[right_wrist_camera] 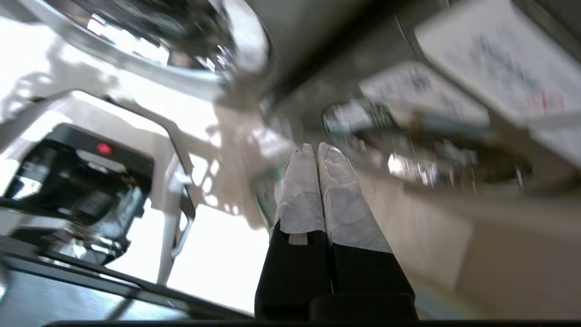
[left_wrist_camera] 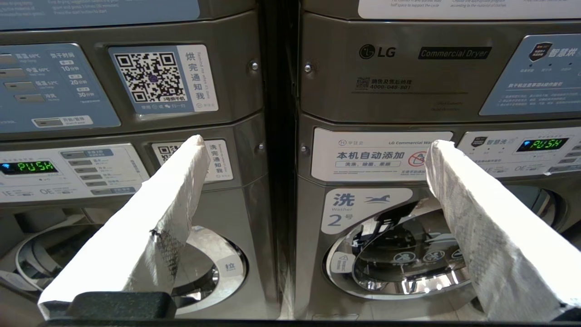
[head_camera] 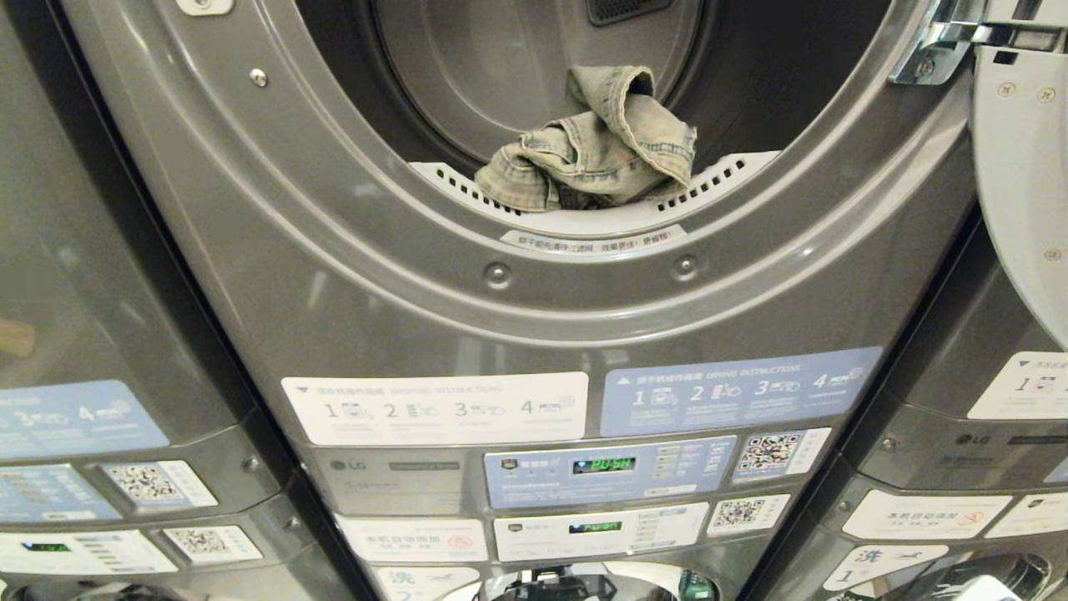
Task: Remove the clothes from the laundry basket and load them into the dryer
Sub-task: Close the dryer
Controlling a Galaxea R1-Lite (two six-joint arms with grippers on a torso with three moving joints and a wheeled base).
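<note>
With a denim garment (head_camera: 588,146) draped on the dryer (head_camera: 334,275) lip, the empty closed right pincer (right_wrist_camera: 316,152) should be reopened before the next grab; left pincer (left_wrist_camera: 313,145) is spread wide.

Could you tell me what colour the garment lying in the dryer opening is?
The garment is faded greenish-grey denim, best seen in the head view.

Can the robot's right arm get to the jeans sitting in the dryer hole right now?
Probably yes: the jeans lie at the front lip of the open dryer, nothing covering them. The right end effector is shut and would need opening.
</note>
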